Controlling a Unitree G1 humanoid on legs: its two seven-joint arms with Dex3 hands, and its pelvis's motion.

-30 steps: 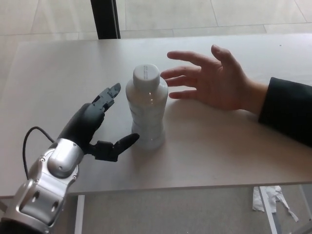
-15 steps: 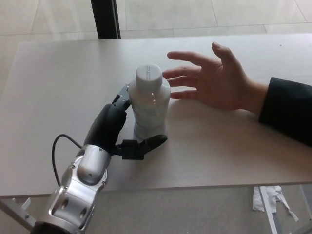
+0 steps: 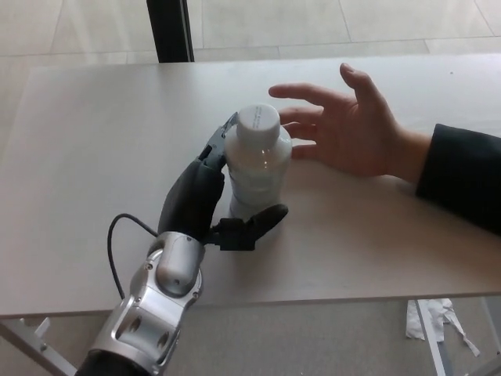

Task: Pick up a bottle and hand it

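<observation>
One bottle point(image 3: 258, 168), one robot hand point(image 3: 205, 200) and one person's hand point(image 3: 344, 125) show in the head view, all over one table point(image 3: 94, 133).

The bottle is white or milky, with a white round cap point(image 3: 257, 121) on top and a ribbed body that bulges at the shoulder. It stands close to upright near the middle of the table. Whether its base rests on the top or is just off it cannot be told, since the thumb hides the foot.

The left hand is wrapped around the bottle: its two fingers point(image 3: 219, 149) run up the bottle's left side and reach behind the shoulder, while the thumb point(image 3: 262, 221) curls across the front at the base. It grips the bottle. Its silver forearm point(image 3: 156, 305) comes in from below the bottle, at the table's near edge, with a black cable point(image 3: 117, 243) looping beside the wrist. The right hand does not show.

The person's hand lies open, palm toward the bottle, just to the bottle's right; its fingertips come right up to the cap and shoulder, touching or nearly so. A dark sleeve point(image 3: 462, 184) follows it to the right edge.

Behind the bottle, beyond the table's far edge, a black post point(image 3: 168, 30) stands on a pale tiled floor point(image 3: 313, 23). Below the table's near edge, to the right, a scrap of white paper point(image 3: 438, 321) lies on the floor.
</observation>
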